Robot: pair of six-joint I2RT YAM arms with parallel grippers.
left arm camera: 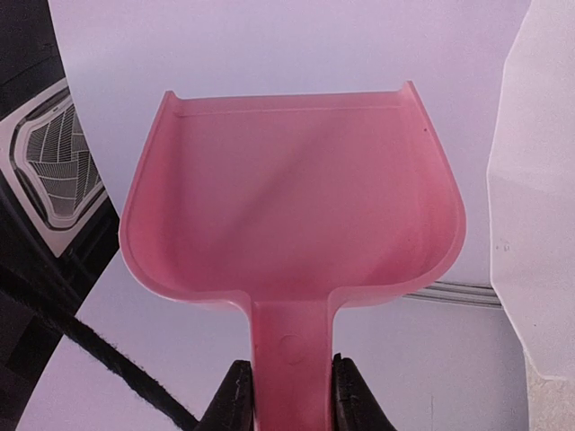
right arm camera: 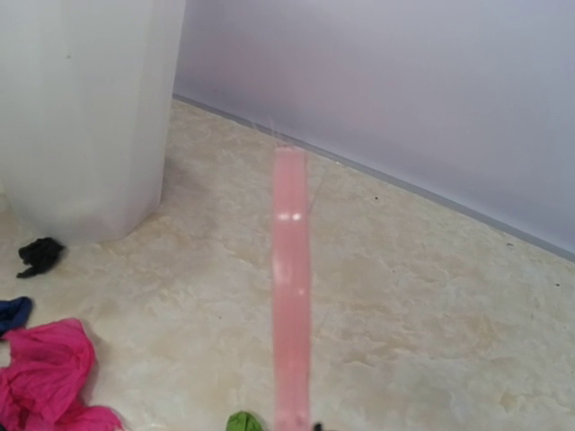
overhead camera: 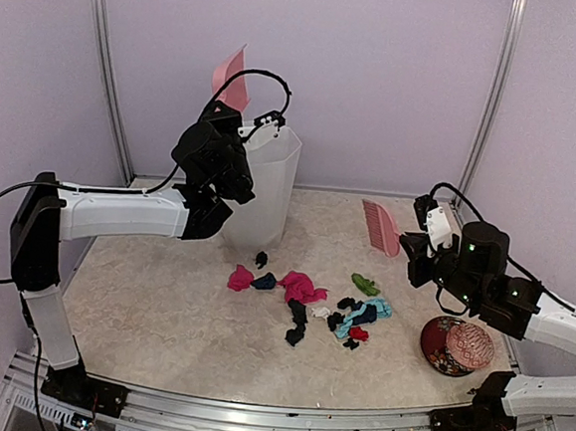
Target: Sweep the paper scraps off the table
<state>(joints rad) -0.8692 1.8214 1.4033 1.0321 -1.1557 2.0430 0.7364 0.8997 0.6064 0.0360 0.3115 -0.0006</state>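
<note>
Paper scraps (overhead camera: pixel 302 288) lie on the table (overhead camera: pixel 142 294) in a loose band at mid-table, its long axis running left to right, in front of the bin (overhead camera: pixel 265 189) and left of the dish (overhead camera: pixel 455 346). Count from the top view, roughly a dozen: two magenta, one dark blue, one green, one teal, one white, one red, about five black; some overlap on the right side of the band, so the count is not firm. One black bit sits apart, just beside the bin's foot. One bin, translucent white, upright, toward the back of the table. One dish, round, red and patterned, at the near right corner. Left gripper (left arm camera: pixel 292 395) is raised above the bin's rim, fingers (left arm camera: pixel 235 395) clamped on either side of the handle of the one pink dustpan (left arm camera: pixel 292 215). The dustpan's long axis is close to level: handle toward the gripper, open mouth toward the back wall, hollow face toward the wrist camera. Right gripper (overhead camera: pixel 413 243) hangs over the right side of the table, closed on the end of the one pink brush (overhead camera: pixel 381 226). The brush's long axis slants away from the gripper, up and to the left toward the back wall; the right wrist view shows it edge-on as a narrow pink strip. The brush tip is well apart from the scraps.
</note>
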